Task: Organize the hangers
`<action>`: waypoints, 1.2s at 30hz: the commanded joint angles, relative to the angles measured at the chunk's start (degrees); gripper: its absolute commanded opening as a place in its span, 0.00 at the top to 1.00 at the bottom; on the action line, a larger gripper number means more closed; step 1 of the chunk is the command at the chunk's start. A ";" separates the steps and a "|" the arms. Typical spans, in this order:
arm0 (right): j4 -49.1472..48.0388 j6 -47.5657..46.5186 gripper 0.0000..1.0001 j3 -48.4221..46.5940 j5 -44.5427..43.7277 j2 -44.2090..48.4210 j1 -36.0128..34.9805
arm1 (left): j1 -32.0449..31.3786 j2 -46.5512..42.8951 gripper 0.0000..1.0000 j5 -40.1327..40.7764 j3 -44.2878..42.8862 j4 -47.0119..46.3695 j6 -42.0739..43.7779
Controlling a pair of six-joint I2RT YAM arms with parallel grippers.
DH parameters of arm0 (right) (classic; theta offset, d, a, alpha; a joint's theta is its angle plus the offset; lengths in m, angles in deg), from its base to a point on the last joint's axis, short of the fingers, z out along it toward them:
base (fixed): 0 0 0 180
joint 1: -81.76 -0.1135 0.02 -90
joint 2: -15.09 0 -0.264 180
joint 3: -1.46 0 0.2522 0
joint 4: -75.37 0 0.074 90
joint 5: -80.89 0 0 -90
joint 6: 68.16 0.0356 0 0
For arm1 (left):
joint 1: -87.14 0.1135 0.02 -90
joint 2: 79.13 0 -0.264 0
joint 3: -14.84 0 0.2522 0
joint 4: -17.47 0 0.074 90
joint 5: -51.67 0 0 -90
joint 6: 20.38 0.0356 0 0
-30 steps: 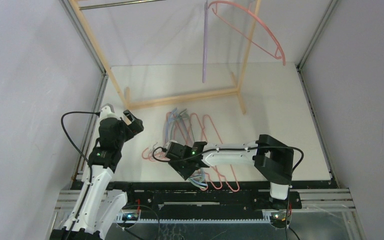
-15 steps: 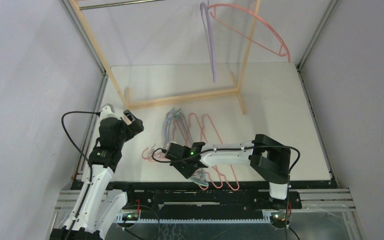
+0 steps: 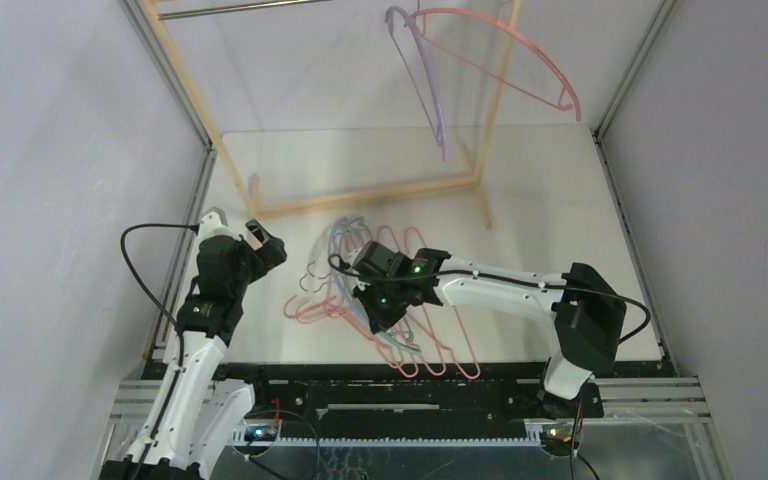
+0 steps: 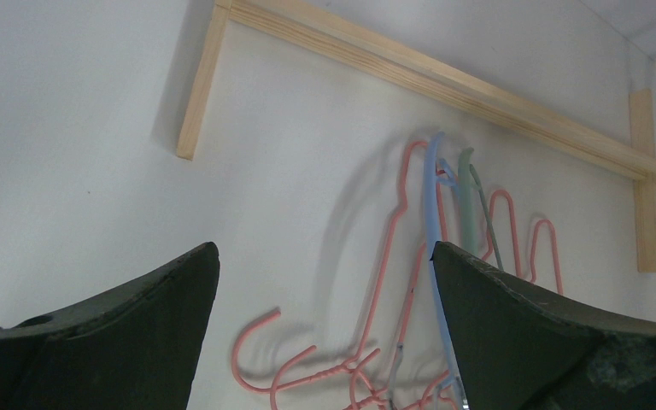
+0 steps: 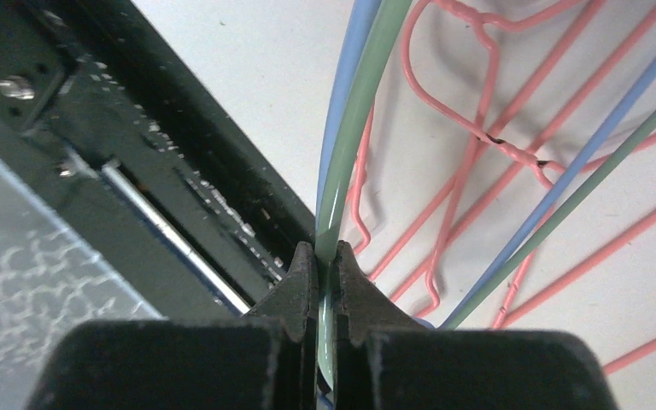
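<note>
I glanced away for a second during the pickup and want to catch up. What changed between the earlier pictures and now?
The right claw rose a little over the pile and shut on a green hanger. The hanging lavender hanger swung rightward. The left claw stayed put, open.

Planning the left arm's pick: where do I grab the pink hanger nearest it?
The pink hanger lies flat, hook end clear of the pile toward the left gripper. Probably pinch its twisted neck from straight above, jaws across the wire.
</note>
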 commanded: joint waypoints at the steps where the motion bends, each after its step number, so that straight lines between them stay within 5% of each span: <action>1: -0.60 -1.59 0.94 -3.37 11.09 3.41 2.15 | 0.20 -0.58 0.01 1.05 0.00 -3.28 -0.42; 8: -3.68 -1.51 0.87 -2.04 15.38 0.89 3.55 | 0.21 0.16 0.01 0.79 0.34 -4.52 -0.85; 36: -10.98 -3.68 0.83 1.12 19.27 -9.36 5.86 | 0.43 1.68 0.01 1.05 -0.08 -3.57 1.04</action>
